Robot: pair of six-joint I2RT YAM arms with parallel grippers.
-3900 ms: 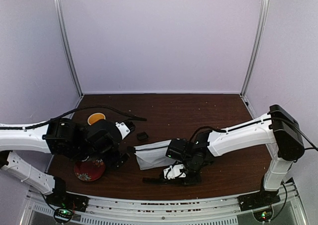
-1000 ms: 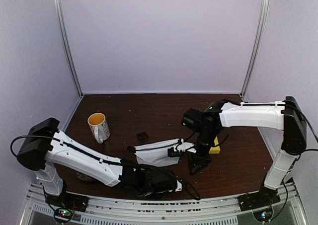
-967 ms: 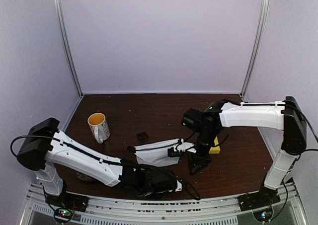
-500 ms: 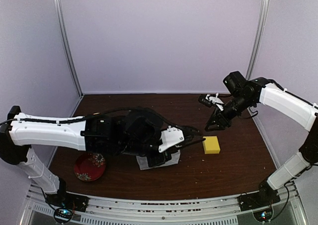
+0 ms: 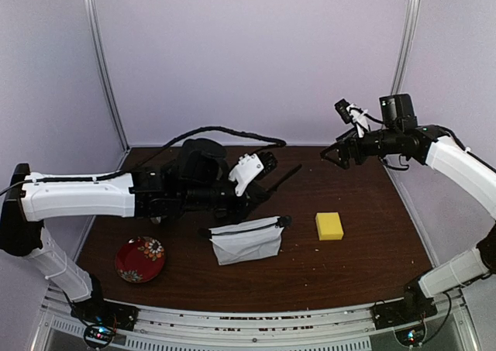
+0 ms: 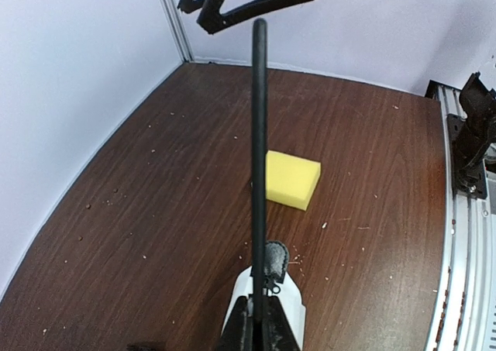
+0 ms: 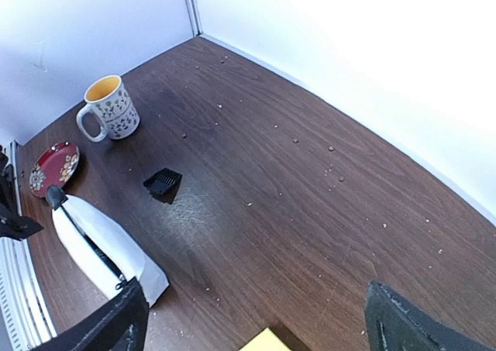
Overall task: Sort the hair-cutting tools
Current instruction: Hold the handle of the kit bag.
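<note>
My left gripper (image 5: 260,182) is shut on a slim black comb (image 5: 284,175), held above the table behind the white pouch (image 5: 246,241). In the left wrist view the comb (image 6: 259,134) runs straight out from the shut left gripper (image 6: 260,321), with the pouch (image 6: 271,289) just below. My right gripper (image 5: 339,156) hangs open and empty, high over the back right of the table. The right wrist view shows a small black square piece (image 7: 163,182) lying on the wood beyond the pouch (image 7: 101,242). Scissors and trimmer are out of view.
A yellow sponge block (image 5: 329,225) lies right of the pouch, also visible in the left wrist view (image 6: 291,179). A red plate (image 5: 140,259) sits at the front left. A patterned mug (image 7: 108,108) stands at the back left near the wall.
My left gripper has risen from over the pouch and moved back with the comb. The right gripper has lifted higher toward the back wall and spread its fingers wide.
</note>
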